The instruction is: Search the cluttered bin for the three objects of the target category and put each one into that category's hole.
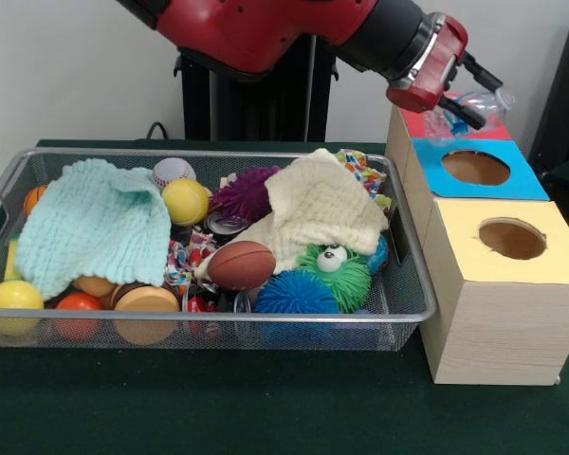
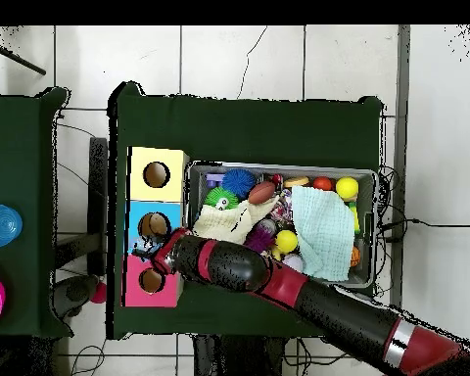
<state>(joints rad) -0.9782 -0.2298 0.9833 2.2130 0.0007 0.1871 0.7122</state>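
Black gripper (image 1: 482,102) clenching a crinkled clear plastic bottle (image 1: 474,106), hovering over the blue-topped wooden box (image 1: 427,125), upper right, wire-mesh bin (image 1: 209,327) sitting centre-left.

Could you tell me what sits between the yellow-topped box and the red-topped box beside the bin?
The blue-topped box with its round hole sits between the yellow-topped box and the red-topped box; both views show it.

This looks like a robotics lab. A red and black arm (image 1: 266,28) reaches over a table covered in dark green cloth (image 1: 266,408), which carries a wire bin (image 1: 398,313) of toys and a row of wooden boxes (image 1: 493,322) with round holes. Overhead, cables (image 2: 415,223) trail across a pale tiled floor (image 2: 239,59).
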